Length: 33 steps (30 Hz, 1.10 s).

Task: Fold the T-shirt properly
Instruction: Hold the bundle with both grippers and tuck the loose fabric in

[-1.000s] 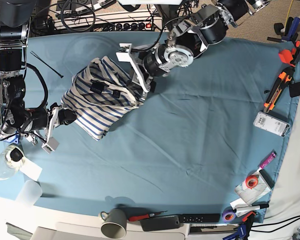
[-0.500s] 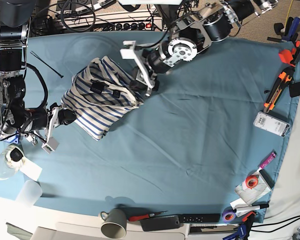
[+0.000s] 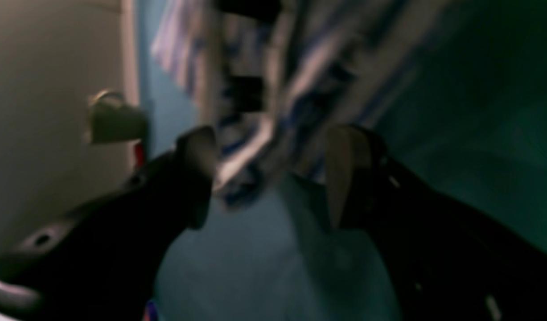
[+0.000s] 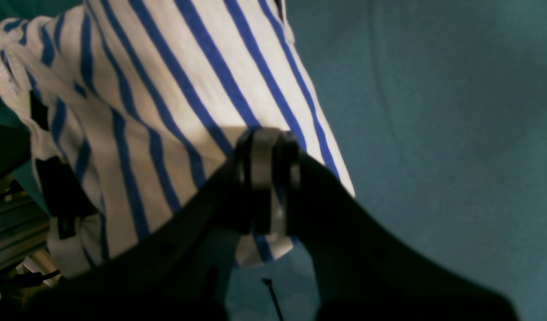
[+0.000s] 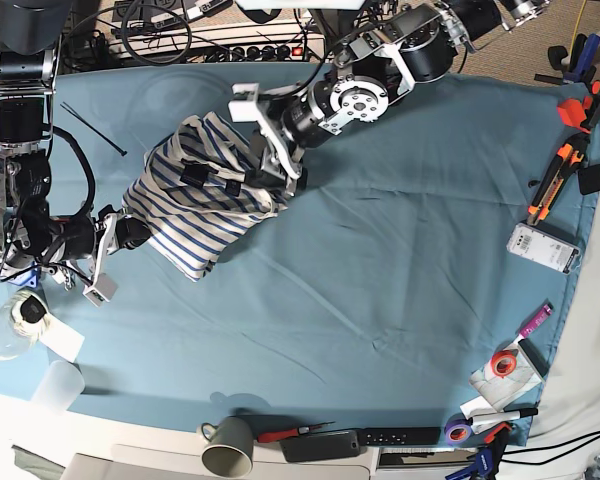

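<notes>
A: Striped white-and-blue T-shirt [image 5: 202, 192] sits bunched in a lump on the teal cloth [image 5: 380, 260], toward the far left part of the table in the base view. Where are the grippers?

B: Right gripper [image 4: 268, 178] is at the shirt's lower left edge, jaws pinched together on a fold of the striped fabric, clear in the right wrist view. Same gripper in base view [image 5: 130, 232], touching the shirt.

A: And the left one?

B: Left gripper [image 5: 263, 135] hovers over the shirt's upper right side, fingers spread wide. Left wrist view is blurred, but the two fingertips [image 3: 197, 151] stand well apart with striped fabric showing beyond the gap, nothing clamped between them.

A: Anything else on the table?

B: Grey mug [image 5: 227, 446] at the near edge, tape rolls and pens at the near right corner, orange-handled tools [image 5: 555, 180] along the right edge, all well apart from the shirt
</notes>
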Motion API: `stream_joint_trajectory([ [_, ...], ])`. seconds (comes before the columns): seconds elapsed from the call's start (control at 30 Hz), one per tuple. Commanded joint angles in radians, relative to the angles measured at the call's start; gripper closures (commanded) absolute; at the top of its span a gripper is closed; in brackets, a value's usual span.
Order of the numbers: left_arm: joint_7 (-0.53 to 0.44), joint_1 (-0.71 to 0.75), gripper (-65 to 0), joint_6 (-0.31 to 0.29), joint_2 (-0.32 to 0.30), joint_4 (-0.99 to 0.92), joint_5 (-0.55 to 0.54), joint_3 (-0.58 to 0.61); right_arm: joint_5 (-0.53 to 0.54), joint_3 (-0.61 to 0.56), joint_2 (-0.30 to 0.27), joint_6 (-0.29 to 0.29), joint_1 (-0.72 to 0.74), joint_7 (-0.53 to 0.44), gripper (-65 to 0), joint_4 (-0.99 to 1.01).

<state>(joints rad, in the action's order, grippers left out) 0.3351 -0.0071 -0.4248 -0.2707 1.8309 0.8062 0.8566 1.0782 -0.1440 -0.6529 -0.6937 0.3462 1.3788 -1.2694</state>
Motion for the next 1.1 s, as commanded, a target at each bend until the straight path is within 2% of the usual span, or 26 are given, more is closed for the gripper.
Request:
stream_joint_trajectory([
  [0.0,-0.033,-0.01,-39.0,-0.015,-0.011,0.016,0.001,-0.001,0.016,0.008,-0.02,-0.004,0.025,-0.022,-4.0,-0.012],
  [0.07,-0.103,-0.01,-38.9,-0.04,-0.043,0.016,0.019,-0.001,0.016,0.008,-0.02,-0.004,0.025,-0.024,-4.0,-0.012],
  [0.17,-0.17,-0.01,-38.9,-0.03,-0.068,0.016,0.101,-0.001,0.016,0.008,-0.02,-0.004,0.025,-0.026,-4.0,-0.012],
  [0.3,-0.18,-0.01,-37.2,-0.014,-0.059,0.015,0.11,-0.001,0.016,0.008,-0.02,-0.004,0.025,-0.029,-4.0,-0.012],
  [0.37,-0.208,-0.01,-34.7,-0.014,-0.059,0.014,0.111,-0.001,0.016,0.008,-0.02,-0.004,0.025,-0.029,-4.0,-0.012],
  [0.47,-0.257,-0.01,-34.3,-0.014,-0.058,0.002,0.111,-0.001,0.016,0.008,-0.02,-0.004,0.025,-0.029,-4.0,-0.012],
  [0.53,-0.257,-0.01,-34.3,-0.01,-0.056,-0.018,0.12,-0.001,0.016,0.008,-0.02,-0.004,0.025,-0.028,-4.0,-0.012],
  [0.67,-0.259,-0.013,-34.4,0.064,-0.056,-0.06,0.163,-0.001,0.016,0.008,-0.02,-0.004,0.025,-0.028,-4.0,-0.012],
  [0.87,-0.258,-0.036,-36.7,0.094,-0.014,-0.071,0.171,-0.001,0.016,0.008,-0.02,-0.004,0.025,-0.028,-4.0,-0.012],
  [1.07,-0.258,-0.068,-36.7,0.076,0.023,-0.072,0.159,-0.001,-0.002,0.008,-0.02,-0.004,0.025,-0.029,-4.0,-0.012],
])
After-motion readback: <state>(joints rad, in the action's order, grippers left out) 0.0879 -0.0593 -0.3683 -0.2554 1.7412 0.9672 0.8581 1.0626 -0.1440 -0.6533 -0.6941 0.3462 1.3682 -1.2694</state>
